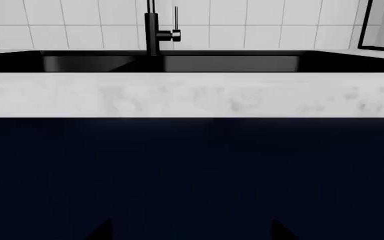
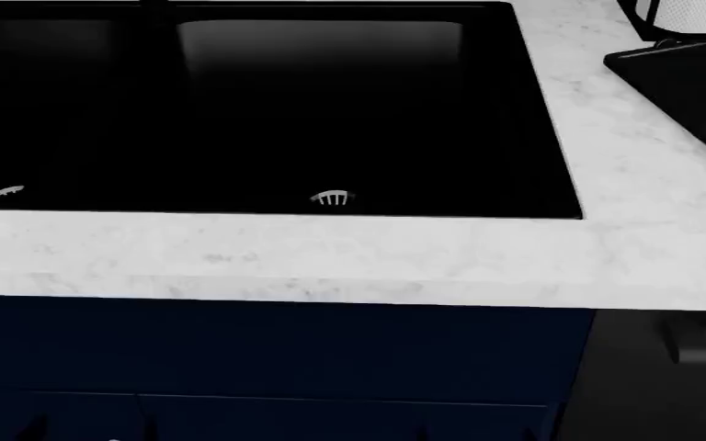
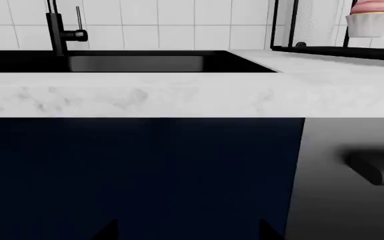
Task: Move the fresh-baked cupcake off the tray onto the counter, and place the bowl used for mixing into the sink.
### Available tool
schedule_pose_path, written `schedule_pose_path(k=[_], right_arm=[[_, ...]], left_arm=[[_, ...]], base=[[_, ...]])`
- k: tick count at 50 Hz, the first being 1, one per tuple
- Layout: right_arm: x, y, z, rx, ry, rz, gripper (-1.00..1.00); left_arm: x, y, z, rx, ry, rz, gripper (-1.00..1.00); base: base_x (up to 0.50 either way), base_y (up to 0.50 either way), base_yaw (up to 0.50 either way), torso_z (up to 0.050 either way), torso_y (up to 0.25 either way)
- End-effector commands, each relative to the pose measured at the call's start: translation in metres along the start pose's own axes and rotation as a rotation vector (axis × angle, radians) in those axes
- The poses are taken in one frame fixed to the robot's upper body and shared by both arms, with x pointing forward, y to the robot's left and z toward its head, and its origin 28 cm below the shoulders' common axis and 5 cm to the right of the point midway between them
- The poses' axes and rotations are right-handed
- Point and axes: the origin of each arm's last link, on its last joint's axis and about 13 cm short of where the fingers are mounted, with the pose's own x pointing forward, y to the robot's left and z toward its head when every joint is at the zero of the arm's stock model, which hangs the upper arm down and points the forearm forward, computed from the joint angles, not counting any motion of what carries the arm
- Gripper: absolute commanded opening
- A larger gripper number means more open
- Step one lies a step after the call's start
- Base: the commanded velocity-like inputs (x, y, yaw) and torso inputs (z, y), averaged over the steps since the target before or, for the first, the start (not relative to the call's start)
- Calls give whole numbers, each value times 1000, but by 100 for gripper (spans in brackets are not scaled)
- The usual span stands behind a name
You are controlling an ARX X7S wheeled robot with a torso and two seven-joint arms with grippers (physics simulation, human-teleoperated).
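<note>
Not much of your robot on screen right now. Head view shows just the fingertips of both hands at the bottom edge. In the left wrist view you only get two dark fingertips [image 1: 102, 231] of the left hand [image 1: 190, 232] poking in at the frame edge, set well apart. Same deal for the right hand [image 3: 188, 231]: two fingertips [image 3: 108, 230] spread wide with nothing between them. Both wrists sit low and level, pointing straight ahead.
</note>
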Motion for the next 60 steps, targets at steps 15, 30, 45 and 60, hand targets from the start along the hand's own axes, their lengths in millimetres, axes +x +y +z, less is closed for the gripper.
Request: schedule_pose_path(k=[15,30,45,60], right_arm=[[4,3,0,-19,22,-9,100],[-2,1,4,-23,9,-22,100],[-4,-2,4,-13,5,-19,100],[-5,0,12,5,-4,6,100]], left_arm=[[-1,1,-1,58,-40,11,100],[-8,3,3,68,-59,26,100],[-8,0,2,75,-50,5,100],[-8,-2,5,78,-48,-13,100]], base=[[0,0,0,13,12],[0,0,0,50,45],[0,0,0,50,45],[0,0,0,29,23]])
